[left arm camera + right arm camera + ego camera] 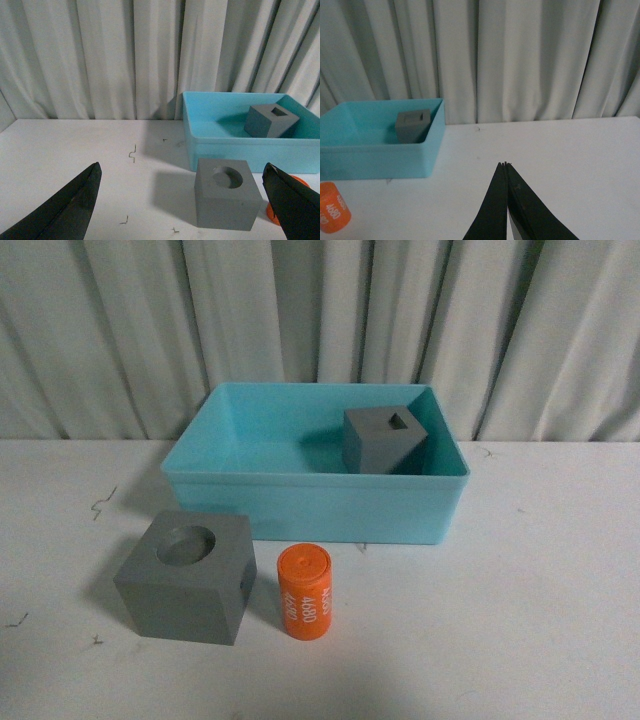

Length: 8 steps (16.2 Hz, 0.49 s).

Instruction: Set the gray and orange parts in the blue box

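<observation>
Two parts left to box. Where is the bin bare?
The blue box floor is bare across its left half; the gray cube sits at its right rear. Crowded: the table in front, with the round-recess cube and orange cylinder.

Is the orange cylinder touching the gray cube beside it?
Apart. The front view shows a strip of bare table between the orange cylinder and the gray cube with the round recess.
</observation>
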### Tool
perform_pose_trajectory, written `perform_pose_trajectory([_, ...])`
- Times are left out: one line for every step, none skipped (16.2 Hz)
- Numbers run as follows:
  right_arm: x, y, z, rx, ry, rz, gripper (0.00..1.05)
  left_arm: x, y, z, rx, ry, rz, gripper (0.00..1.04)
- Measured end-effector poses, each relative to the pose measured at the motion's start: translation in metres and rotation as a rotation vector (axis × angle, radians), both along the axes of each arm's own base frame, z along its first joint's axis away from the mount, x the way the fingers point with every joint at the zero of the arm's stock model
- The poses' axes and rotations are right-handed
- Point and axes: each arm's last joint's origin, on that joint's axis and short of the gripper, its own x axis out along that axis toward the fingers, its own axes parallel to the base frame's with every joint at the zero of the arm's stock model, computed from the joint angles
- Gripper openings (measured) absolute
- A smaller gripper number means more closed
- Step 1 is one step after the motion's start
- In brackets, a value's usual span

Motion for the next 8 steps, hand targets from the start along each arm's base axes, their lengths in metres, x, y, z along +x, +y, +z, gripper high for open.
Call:
perform_pose_trajectory([0.0003, 0.0000, -0.0022, 0.000, 0.017, 0.000, 0.02, 0.0000, 0.0000, 0.0000, 0.000, 0.000, 0.001, 0.98])
perform_pose_trajectory([0.0001, 0.0000, -0.0014, 0.000, 0.009, 0.001, 0.02, 0.0000, 0.0000, 0.0000, 0.000, 0.000, 0.001, 0.98])
perform_pose_trajectory([0.0001, 0.0000, -0.0017, 0.000, 0.012, 0.001, 0.02, 0.0000, 0.0000, 0.0000, 0.000, 0.000, 0.000, 0.98])
perform_pose_trajectory([0.0001, 0.0000, -0.0016, -0.001, 0.011, 0.001, 0.05, 0.0000, 0.0000, 0.0000, 0.000, 0.000, 0.001, 0.98])
perform_pose_trajectory([0.0002, 0.0000, -0.0017, 0.000, 0.011, 0.001, 0.17, 0.0000, 0.0000, 0.0000, 0.000, 0.000, 0.001, 0.98])
perform_pose_trajectory([0.0002, 0.0000, -0.0018, 0.000, 0.011, 0.001, 0.30, 0.0000, 0.0000, 0.0000, 0.000, 0.000, 0.001, 0.98])
perform_pose_trajectory([0.0002, 0.0000, -0.0017, 0.000, 0.011, 0.001, 0.41, 0.0000, 0.0000, 0.0000, 0.000, 0.000, 0.001, 0.98])
perform_pose_trajectory([0.0002, 0.0000, -0.0017, 0.000, 0.011, 0.001, 0.53, 0.0000, 0.0000, 0.0000, 0.000, 0.000, 0.001, 0.98])
